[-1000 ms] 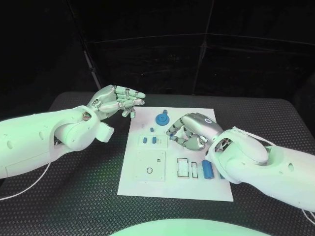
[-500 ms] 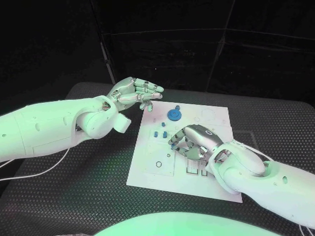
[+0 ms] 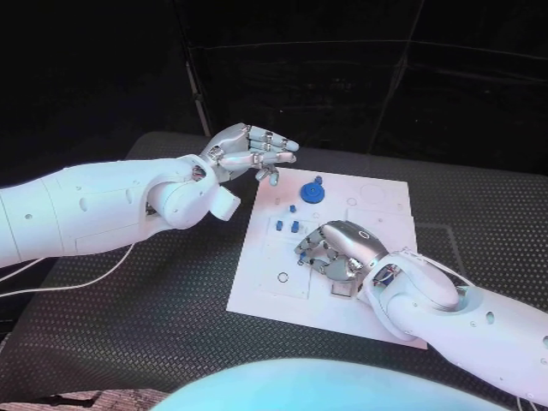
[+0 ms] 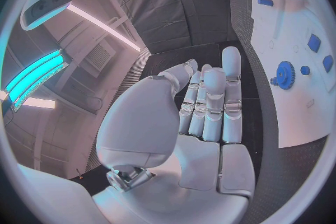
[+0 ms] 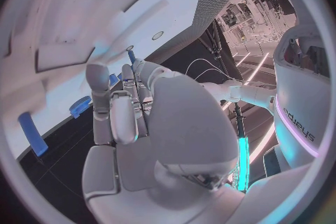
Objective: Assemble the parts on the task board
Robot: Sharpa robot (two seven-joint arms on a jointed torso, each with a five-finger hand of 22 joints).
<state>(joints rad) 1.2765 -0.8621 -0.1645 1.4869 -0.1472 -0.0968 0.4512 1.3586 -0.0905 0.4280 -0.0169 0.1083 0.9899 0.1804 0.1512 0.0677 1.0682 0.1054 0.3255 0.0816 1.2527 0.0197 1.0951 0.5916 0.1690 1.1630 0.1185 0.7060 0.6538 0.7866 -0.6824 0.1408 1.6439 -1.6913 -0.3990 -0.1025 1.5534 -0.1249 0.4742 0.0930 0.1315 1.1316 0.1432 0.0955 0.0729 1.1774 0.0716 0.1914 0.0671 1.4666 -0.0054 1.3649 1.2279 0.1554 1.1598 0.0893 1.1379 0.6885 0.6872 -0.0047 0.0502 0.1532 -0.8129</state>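
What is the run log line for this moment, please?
left hand: raised, fingers curled, empty | right hand: curled over task board | blue gear: on board

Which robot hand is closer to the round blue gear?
Left. The left hand hovers just beside the round blue gear, off the board's corner; the right hand sits farther down the task board.

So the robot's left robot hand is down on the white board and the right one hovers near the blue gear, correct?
Reversed. In the head view the right robot hand is down over the white board, while the left robot hand hovers near the blue gear.
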